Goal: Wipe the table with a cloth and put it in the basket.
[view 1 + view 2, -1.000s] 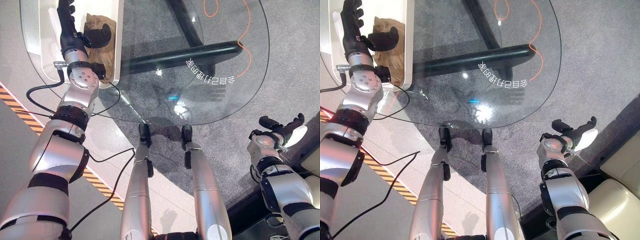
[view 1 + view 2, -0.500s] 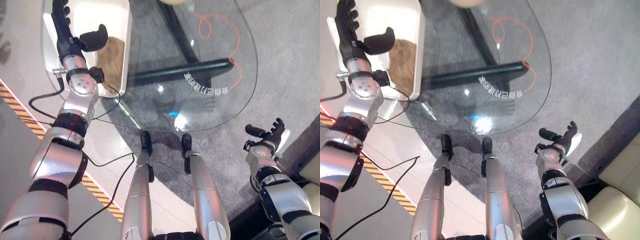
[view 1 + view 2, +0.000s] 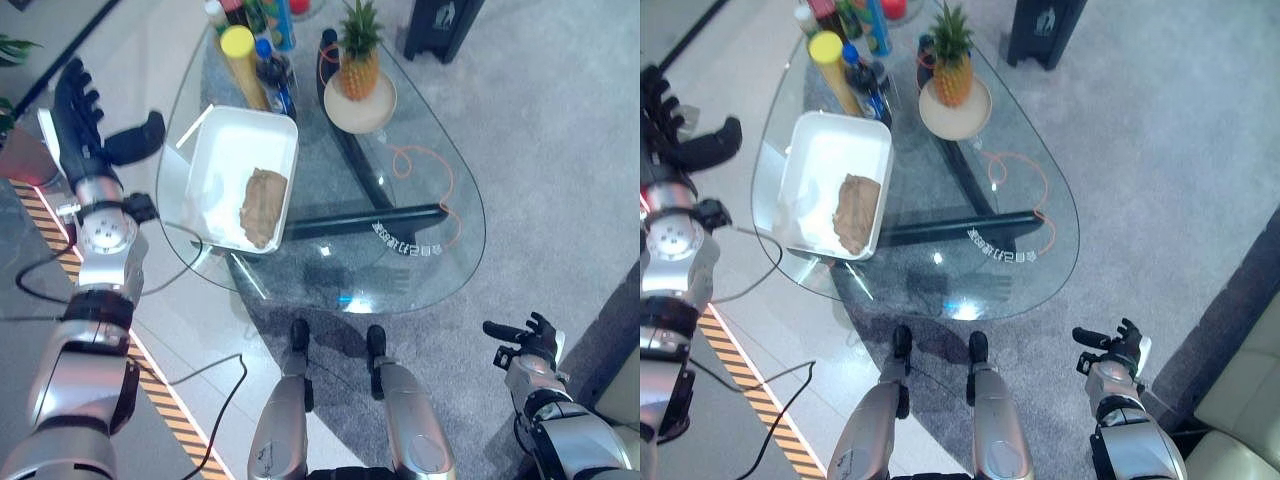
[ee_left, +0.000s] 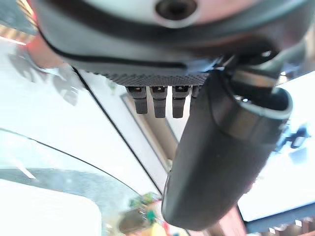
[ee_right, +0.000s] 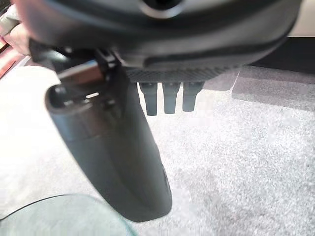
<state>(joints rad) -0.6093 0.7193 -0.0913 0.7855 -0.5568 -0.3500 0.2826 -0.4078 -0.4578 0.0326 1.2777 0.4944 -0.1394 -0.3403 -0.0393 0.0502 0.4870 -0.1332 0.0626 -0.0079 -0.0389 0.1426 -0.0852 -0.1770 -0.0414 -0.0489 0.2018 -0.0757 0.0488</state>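
Both hands open, empty; brown cloth lengthwise in white basket, long axis front-to-back.

The robot has 2 shiny silver-grey arms. The left arm is made of smooth round shells with black bands where the parts meet. Its wrist is a round silver disc with tiny dark dots, and a black collar sits above it. The left hand is black, with a bit of white at its side, thin fingers in a row and a fat, rounded thumb. The palm has a fine dotted grid on it. The right arm has the same silver shells and black bands. The right hand is black too, with a bit of white at its side. Its thumb is thick and smooth.
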